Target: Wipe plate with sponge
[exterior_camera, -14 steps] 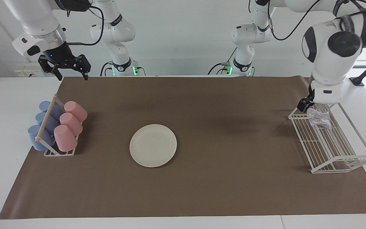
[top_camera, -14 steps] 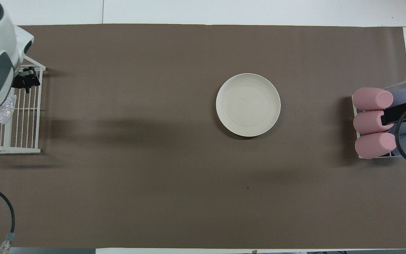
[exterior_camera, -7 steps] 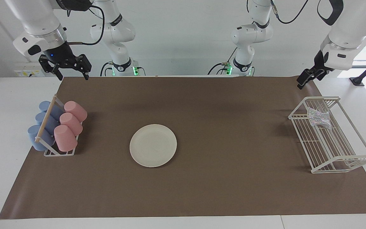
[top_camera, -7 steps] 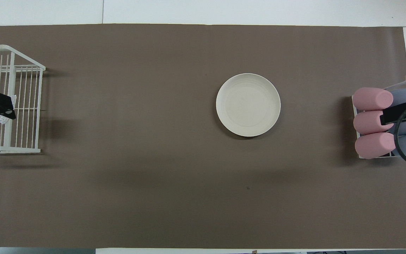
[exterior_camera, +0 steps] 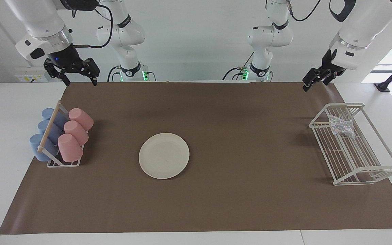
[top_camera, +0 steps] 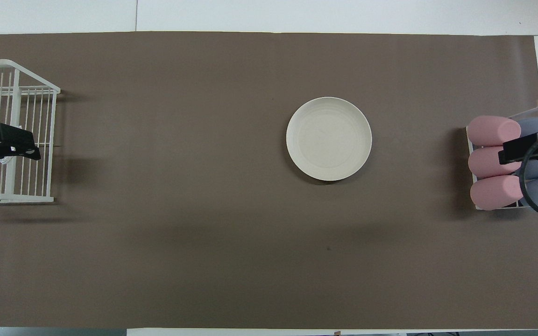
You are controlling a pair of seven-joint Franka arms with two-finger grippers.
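Sponge (exterior_camera: 341, 126) lies in the white wire rack (exterior_camera: 369, 170), below the raised left gripper (exterior_camera: 315, 81), whose jaws stand open and empty. Plate (exterior_camera: 164, 155) rests mid-mat, well apart from both grippers. Right gripper (exterior_camera: 77, 76), also open and empty, hangs above the cup rack (exterior_camera: 60, 163).

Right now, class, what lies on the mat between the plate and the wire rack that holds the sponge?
Nothing: between the plate and the wire rack holding the sponge there is only bare brown mat, as both views show.
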